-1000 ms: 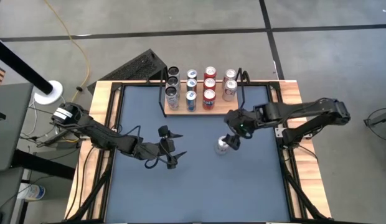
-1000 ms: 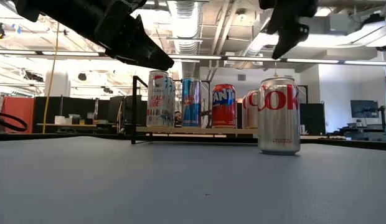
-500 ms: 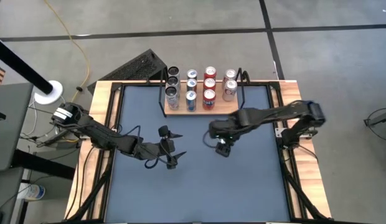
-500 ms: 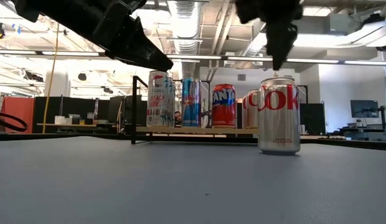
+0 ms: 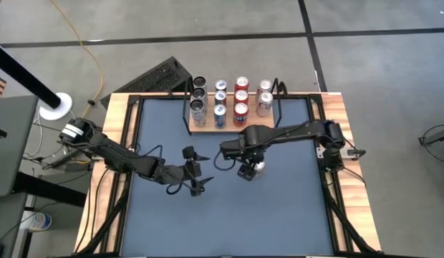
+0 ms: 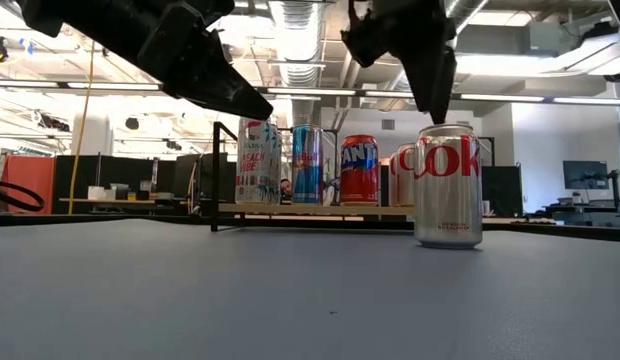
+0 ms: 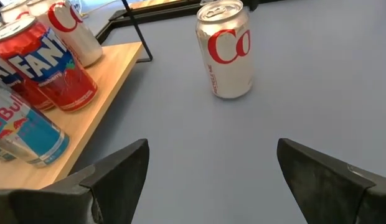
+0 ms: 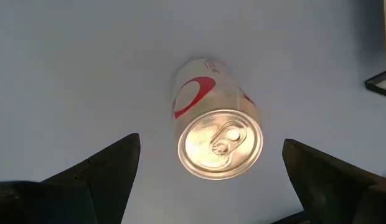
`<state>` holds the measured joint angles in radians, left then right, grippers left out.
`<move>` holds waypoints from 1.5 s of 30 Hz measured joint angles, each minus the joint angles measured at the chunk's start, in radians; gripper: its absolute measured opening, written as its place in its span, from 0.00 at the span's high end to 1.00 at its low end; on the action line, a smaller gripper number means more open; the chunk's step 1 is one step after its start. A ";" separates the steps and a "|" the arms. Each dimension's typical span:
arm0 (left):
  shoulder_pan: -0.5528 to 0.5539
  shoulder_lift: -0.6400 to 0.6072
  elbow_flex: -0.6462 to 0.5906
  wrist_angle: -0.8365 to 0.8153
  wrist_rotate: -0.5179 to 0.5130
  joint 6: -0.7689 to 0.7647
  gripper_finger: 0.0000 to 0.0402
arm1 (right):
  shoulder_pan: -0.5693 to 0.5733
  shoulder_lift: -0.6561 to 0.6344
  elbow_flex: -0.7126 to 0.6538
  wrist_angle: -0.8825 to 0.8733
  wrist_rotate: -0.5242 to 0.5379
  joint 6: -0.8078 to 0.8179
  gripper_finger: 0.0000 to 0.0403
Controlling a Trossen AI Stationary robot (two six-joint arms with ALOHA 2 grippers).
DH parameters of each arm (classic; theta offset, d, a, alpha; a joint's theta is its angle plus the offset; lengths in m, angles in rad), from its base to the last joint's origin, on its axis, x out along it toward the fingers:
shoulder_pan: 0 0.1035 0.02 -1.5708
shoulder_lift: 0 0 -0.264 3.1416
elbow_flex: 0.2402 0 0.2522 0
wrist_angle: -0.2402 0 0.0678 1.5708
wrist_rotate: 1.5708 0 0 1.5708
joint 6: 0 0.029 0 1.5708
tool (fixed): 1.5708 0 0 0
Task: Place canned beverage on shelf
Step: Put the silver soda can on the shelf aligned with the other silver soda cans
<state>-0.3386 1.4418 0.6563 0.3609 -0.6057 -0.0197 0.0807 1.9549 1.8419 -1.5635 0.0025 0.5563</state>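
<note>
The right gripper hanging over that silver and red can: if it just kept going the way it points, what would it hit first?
Probably the silver and red Diet Coke can. The right gripper points down with open fingers, the can's top between them. Height above it is unclear.

Two dark jointed arms, black cables

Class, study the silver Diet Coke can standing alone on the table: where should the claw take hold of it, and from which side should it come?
Grip the Diet Coke can across its round side wall, coming down from above. It stands upright and apart from the shelf, with free table all round. The right claw hangs open over its lid, fingers either side, so a straight descent should likely suit.
</note>
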 joint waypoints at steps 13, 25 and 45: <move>0.000 0.000 0.000 -0.014 0.000 -0.016 0.15 | 0.012 -0.013 -0.124 0.031 0.022 -0.015 0.06; 0.000 0.000 0.000 -0.013 -0.001 -0.018 0.15 | 0.009 -0.013 -0.170 0.128 0.026 -0.093 0.06; 0.001 0.000 0.000 -0.012 -0.003 -0.013 0.15 | 0.038 -0.023 -0.177 0.063 0.102 -0.253 0.45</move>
<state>-0.3371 1.4418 0.6563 0.3486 -0.6083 -0.0330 0.1184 1.9319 1.6647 -1.5005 0.1045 0.3035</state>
